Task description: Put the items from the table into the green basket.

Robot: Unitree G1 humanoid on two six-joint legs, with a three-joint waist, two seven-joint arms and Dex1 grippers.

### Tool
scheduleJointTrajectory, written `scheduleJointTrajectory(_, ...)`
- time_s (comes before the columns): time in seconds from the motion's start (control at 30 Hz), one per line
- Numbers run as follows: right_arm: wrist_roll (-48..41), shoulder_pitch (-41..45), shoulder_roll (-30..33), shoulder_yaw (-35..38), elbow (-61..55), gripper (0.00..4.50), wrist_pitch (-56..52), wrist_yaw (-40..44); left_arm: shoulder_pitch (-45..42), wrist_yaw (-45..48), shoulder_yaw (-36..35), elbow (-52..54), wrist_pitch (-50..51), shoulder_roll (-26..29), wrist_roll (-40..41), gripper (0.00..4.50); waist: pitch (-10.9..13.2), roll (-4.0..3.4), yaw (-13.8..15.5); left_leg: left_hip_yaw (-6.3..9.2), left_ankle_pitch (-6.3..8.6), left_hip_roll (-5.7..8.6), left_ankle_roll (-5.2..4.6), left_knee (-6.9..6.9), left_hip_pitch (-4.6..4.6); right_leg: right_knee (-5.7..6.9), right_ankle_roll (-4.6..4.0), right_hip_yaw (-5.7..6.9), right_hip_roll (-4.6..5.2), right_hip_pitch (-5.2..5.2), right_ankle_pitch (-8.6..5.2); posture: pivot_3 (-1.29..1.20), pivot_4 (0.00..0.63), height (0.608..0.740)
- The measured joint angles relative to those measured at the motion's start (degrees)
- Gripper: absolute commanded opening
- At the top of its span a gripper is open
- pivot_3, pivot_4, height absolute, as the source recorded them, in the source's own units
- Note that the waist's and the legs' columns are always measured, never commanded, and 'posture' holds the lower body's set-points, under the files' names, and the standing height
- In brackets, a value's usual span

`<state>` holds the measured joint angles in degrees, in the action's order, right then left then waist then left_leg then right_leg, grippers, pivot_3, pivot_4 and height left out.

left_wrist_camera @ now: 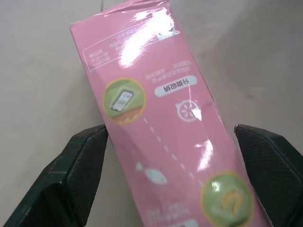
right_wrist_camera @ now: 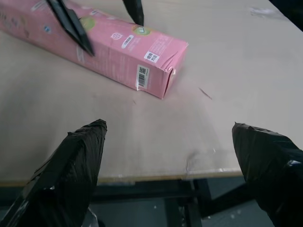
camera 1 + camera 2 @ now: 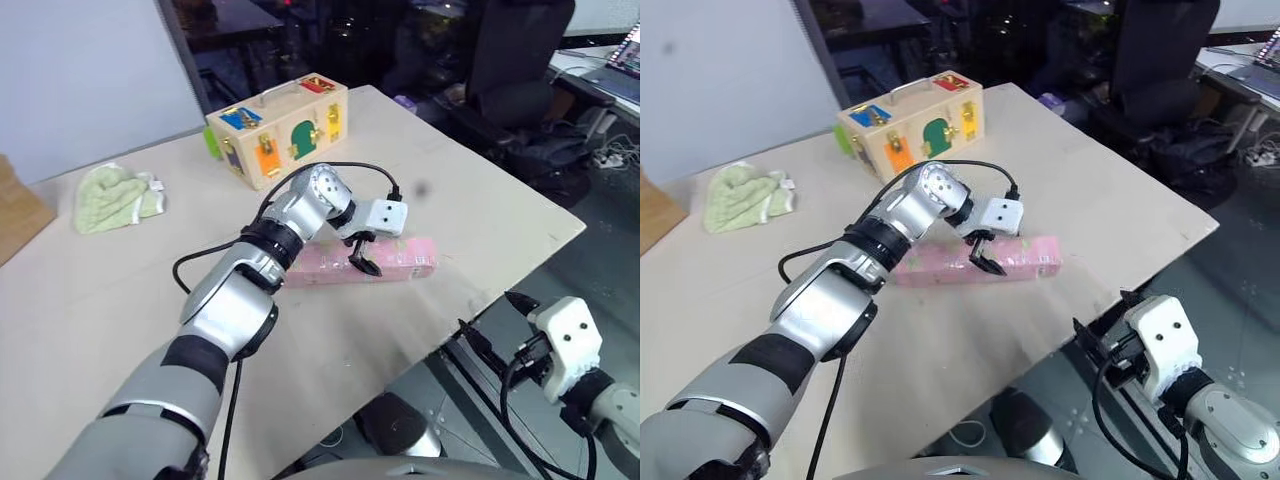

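Landmark: long pink box (image 3: 385, 262), lying flat on the beige bench (image 3: 90, 290) near its front edge. Well left of the box, a crumpled green cloth (image 3: 115, 197). Behind the box, a wooden latch-board box (image 3: 280, 128) (coloured doors, brass hardware). Left gripper (image 3: 362, 252) hangs right over the box's middle, fingers (image 1: 80, 165) spread wide on either side, not clamped. Right of the box and off the bench edge, right gripper (image 2: 170, 161) released, holding nothing.
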<state>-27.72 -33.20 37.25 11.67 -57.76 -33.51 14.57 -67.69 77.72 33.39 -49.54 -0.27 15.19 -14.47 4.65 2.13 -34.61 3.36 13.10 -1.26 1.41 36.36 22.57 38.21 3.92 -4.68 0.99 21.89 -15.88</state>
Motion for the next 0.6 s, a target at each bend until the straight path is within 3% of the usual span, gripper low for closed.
scheduleJointTrajectory(0.3,-2.8,0.8,4.0,-2.0,0.0,4.50,2.0,-4.1,-0.5,0.5,-0.2,2.0,7.7,0.8,-2.0,4.47,0.4,0.01,-2.1,-0.01,0.08,-0.02,-0.12,-0.07,-0.03,-0.22,0.10,0.00,0.06,-0.12,0.00,-0.57,0.084,0.740)
scheduleJointTrajectory(0.6,-5.3,5.8,5.3,-3.0,0.0,4.50,-0.9,-5.8,1.1,-0.9,1.2,5.1,14.8,1.5,-5.6,4.47,0.6,-0.02,-0.7,0.00,0.08,0.00,-0.12,-0.09,-0.06,-0.20,0.11,0.01,0.04,-0.12,0.01,-0.55,0.077,0.740)
